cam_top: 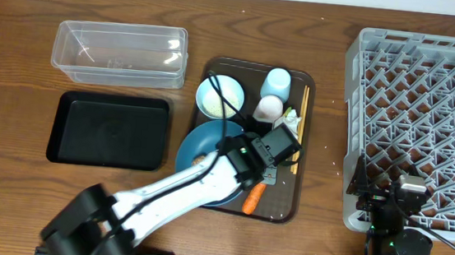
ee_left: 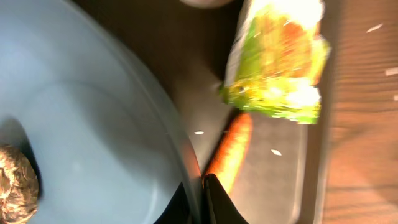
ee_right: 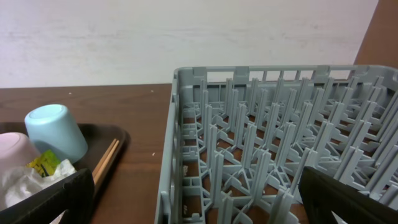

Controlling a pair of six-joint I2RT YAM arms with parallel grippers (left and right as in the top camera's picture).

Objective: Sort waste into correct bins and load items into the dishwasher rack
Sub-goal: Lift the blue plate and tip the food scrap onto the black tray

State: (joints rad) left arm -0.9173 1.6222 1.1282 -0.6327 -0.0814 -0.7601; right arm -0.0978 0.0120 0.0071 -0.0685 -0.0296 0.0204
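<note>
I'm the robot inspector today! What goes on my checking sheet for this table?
Surface: wooden table, few pale specks.
Job's things: clear tub, black tray and rack empty; blue plate carries a brown lump; bowl, blue cup, pink cup, wrapper, tissue, chopsticks, carrot on the serving tray.
Clutter: nothing seen.
Grippers: left gripper shut on the blue plate's rim; right gripper open by the rack.
Cables: thin dark cable arcs above the bowl.
Surroundings: white wall.
</note>
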